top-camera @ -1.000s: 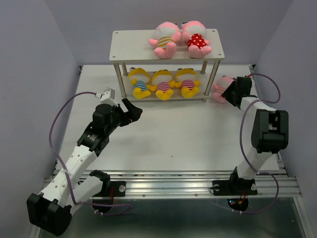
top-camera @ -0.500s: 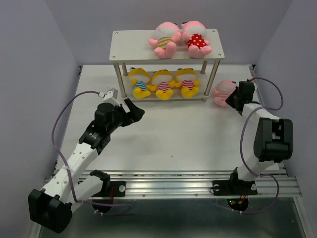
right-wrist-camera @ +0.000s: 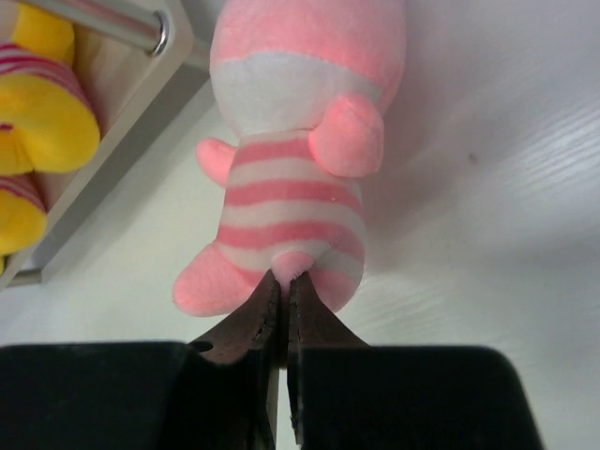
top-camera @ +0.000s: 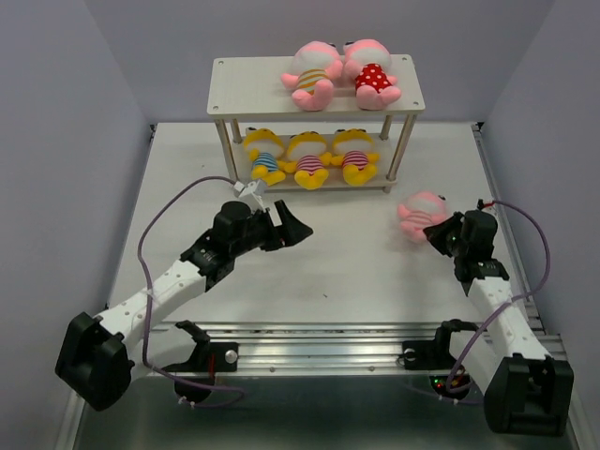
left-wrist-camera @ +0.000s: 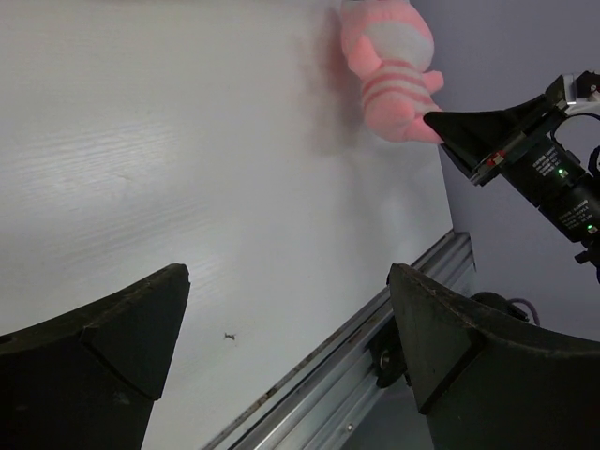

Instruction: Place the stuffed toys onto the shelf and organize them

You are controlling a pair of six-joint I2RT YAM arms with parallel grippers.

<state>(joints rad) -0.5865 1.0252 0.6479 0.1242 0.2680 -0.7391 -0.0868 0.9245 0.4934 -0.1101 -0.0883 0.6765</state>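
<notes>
The shelf (top-camera: 253, 89) stands at the back. Two pink toys, one striped (top-camera: 312, 73) and one in red polka dots (top-camera: 372, 77), lie on its top board. Three yellow striped toys (top-camera: 307, 157) sit on the lower board. My right gripper (top-camera: 441, 233) is shut on the bottom of a third pink striped toy (top-camera: 418, 212), right of the shelf and low over the table. The right wrist view shows the toy (right-wrist-camera: 295, 178) pinched at its lower end. My left gripper (top-camera: 298, 230) is open and empty near the table's middle, facing that toy (left-wrist-camera: 389, 66).
The shelf's right front leg (top-camera: 403, 153) stands just behind the held toy. A metal rail (top-camera: 309, 333) runs along the table's near edge. Grey walls close in both sides. Purple cables trail from both arms.
My right arm has drawn the pink striped toy away from the shelf's right side, towards the near edge. My left arm has reached right, towards the table's middle.
</notes>
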